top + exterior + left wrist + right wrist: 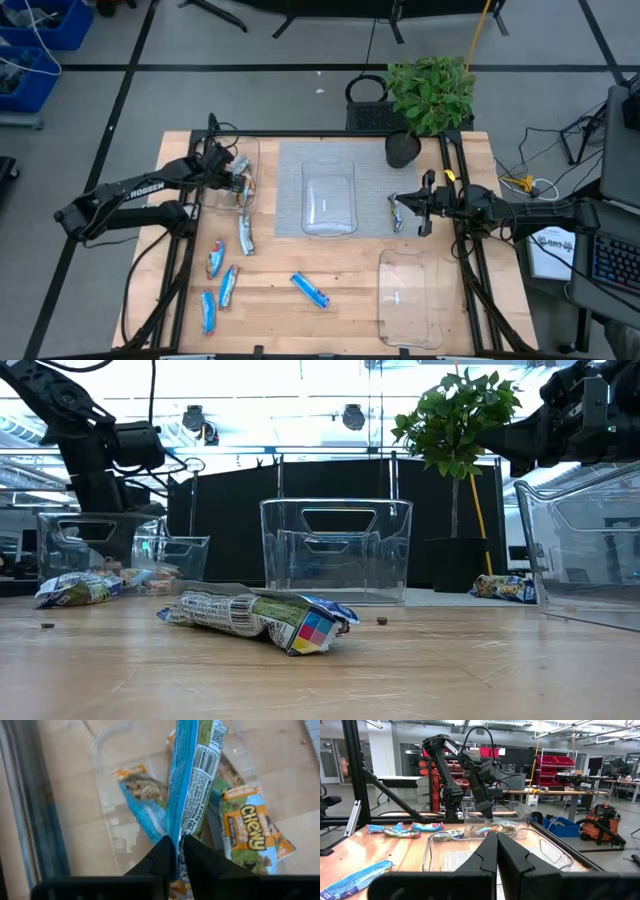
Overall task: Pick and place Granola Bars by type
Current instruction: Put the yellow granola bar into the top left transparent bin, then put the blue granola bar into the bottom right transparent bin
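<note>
Fingers (172, 851) of the left arm pinch a blue bar (192, 785) over the left tray (107, 815).

The high view looks straight down on the whole pale wooden table (340, 285) from well above. The low view sits at tabletop height, facing level across it toward the clear plastic rectangular tray (336, 550) at mid-table, also seen from above (329, 195). The left wrist view looks closely down into another clear tray (120, 815). The right wrist view faces level across the table toward the left arm.
</note>
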